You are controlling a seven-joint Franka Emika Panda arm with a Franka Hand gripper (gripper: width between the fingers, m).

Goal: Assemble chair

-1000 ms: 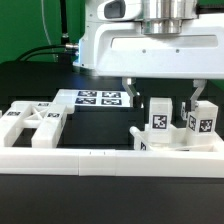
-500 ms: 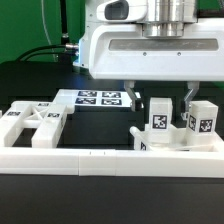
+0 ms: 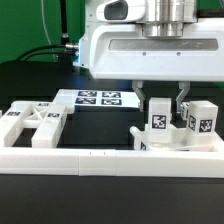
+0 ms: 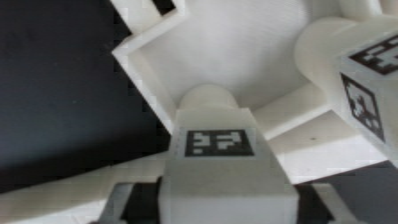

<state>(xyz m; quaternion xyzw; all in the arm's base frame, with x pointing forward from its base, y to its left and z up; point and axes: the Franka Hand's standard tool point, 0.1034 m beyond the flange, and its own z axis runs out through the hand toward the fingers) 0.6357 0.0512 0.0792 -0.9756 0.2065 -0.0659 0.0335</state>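
At the exterior view's left I see a framed chair panel (image 3: 32,122) lying flat behind the white border rail (image 3: 70,157), with the marker board (image 3: 100,98) farther back. Right of those, the gripper (image 3: 162,100) pinches an upright tagged post (image 3: 158,120). A second tagged post (image 3: 203,118) stands just beside it.

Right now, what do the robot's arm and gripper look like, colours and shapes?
The gripper is a wide, boxy white block mounted under a ribbed, silver-grey cylindrical wrist. Two slim grey jaws stick down from its underside. No markings show on it in either view, but a black cable shows at its top right, beside the wrist.
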